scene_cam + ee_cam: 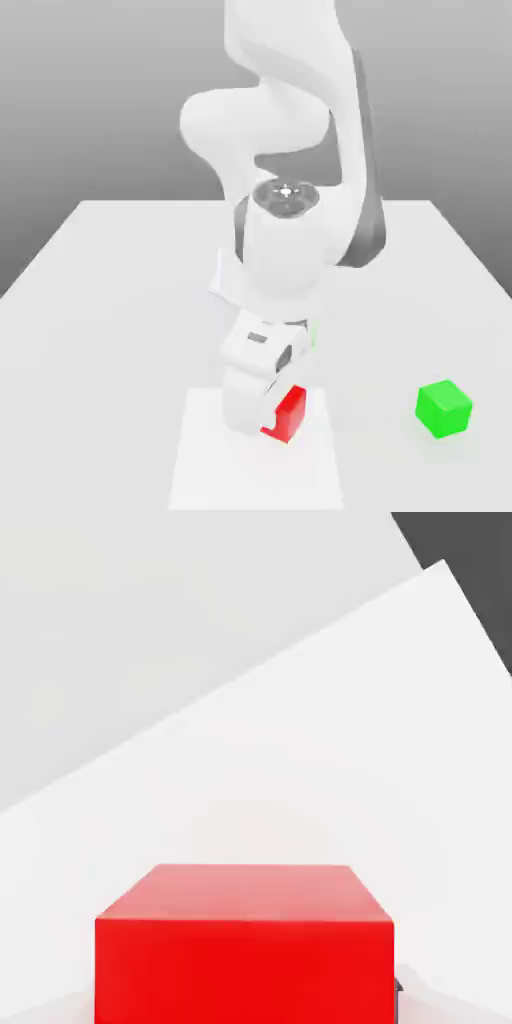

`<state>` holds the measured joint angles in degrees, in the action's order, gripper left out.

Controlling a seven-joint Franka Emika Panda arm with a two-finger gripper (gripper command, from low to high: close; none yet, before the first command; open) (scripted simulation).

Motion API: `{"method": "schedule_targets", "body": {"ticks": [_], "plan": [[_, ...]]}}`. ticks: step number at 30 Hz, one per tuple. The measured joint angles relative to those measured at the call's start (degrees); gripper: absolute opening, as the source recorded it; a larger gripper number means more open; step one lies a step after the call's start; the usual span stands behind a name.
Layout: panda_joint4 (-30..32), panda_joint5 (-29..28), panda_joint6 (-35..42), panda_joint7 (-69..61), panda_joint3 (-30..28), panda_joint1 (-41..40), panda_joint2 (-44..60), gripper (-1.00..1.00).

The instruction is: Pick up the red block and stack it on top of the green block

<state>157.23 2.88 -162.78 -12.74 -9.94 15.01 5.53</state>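
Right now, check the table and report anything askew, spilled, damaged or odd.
Nothing stands out. The red block sits flat on the table with the gripper closed around it, and the green block rests upright on its own toward the exterior view's right. No spill or damage is visible.

The exterior view looks down on the table (pixel 110 300) facing the arm (pixel 285 150); the hand view sits seemingly very near the red block (pixel 243 944), shared by both.
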Motion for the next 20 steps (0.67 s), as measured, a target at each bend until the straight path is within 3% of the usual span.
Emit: {"method": "schedule_targets", "body": {"ticks": [3,11,16,17,20], "plan": [[-0.1,-1.9,3.8,2.8,1.1,2.0,-3.6,-1.0],[-6.9,-2.8,11.2,16.1,10.3,20.3,-4.2,-1.0],[-8.1,-2.8,3.9,17.6,10.1,21.1,4.3,-1.0],[-8.2,-2.9,2.5,17.6,10.0,21.1,5.8,1.0],[-8.2,-2.9,2.5,17.6,10.0,21.1,5.8,1.0]]}}
